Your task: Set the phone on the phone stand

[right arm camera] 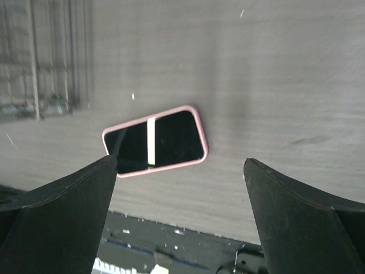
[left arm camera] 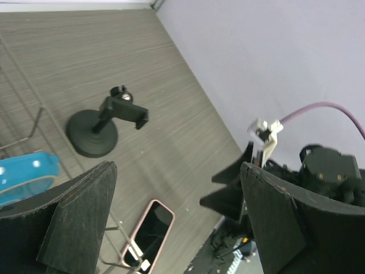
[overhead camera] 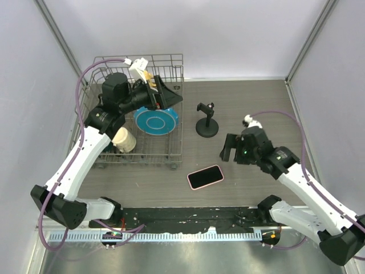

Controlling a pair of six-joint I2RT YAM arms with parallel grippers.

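My right gripper (overhead camera: 229, 148) is spread apart, closest | flat black pink-edged phone (overhead camera: 205, 177) lies left of it, long side sideways.

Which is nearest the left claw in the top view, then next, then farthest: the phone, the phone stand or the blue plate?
1. Blue plate, in the rack, right beside the left claw.
2. Phone stand, to the right on the table.
3. Phone, flat, toward the arm bases.

Wire rack (overhead camera: 169, 56) — blue plate (overhead camera: 157, 121), cream cup (overhead camera: 124, 140) inside.
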